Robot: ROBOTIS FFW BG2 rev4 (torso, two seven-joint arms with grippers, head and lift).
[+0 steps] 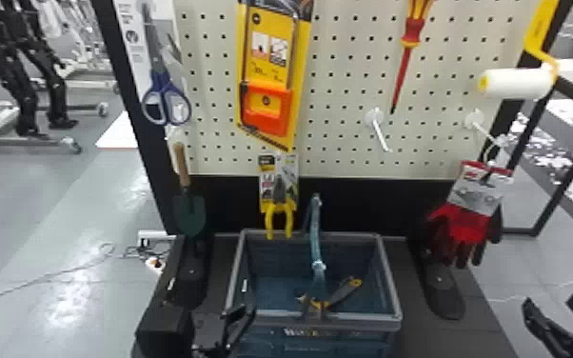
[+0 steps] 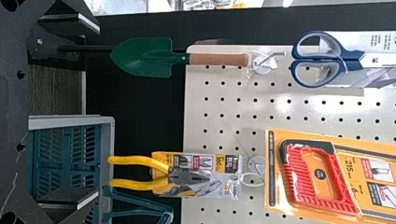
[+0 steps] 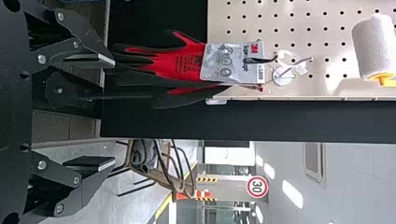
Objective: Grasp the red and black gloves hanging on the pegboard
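Note:
The red and black gloves (image 1: 466, 223) hang with their card from a white hook at the lower right of the pegboard (image 1: 347, 95); the right wrist view shows the gloves (image 3: 177, 63) fingers-down below the board's edge. My right gripper (image 1: 561, 316) is open at the bottom right, below and to the right of the gloves; in its own view the right gripper (image 3: 95, 109) has one fingertip (image 3: 91, 58) beside the glove tips. My left gripper (image 1: 233, 326) is open by the basket's front left corner; the left gripper (image 2: 79, 114) faces the pegboard.
A blue-grey basket (image 1: 390, 285) with a tool inside stands below the board. Hanging items: scissors (image 1: 164, 95), green trowel (image 1: 188, 200), yellow pliers (image 1: 278, 200), saw pack (image 1: 269, 71), red screwdriver (image 1: 407, 52), paint roller (image 1: 514, 81). An empty hook (image 1: 378, 126) sits left of the gloves.

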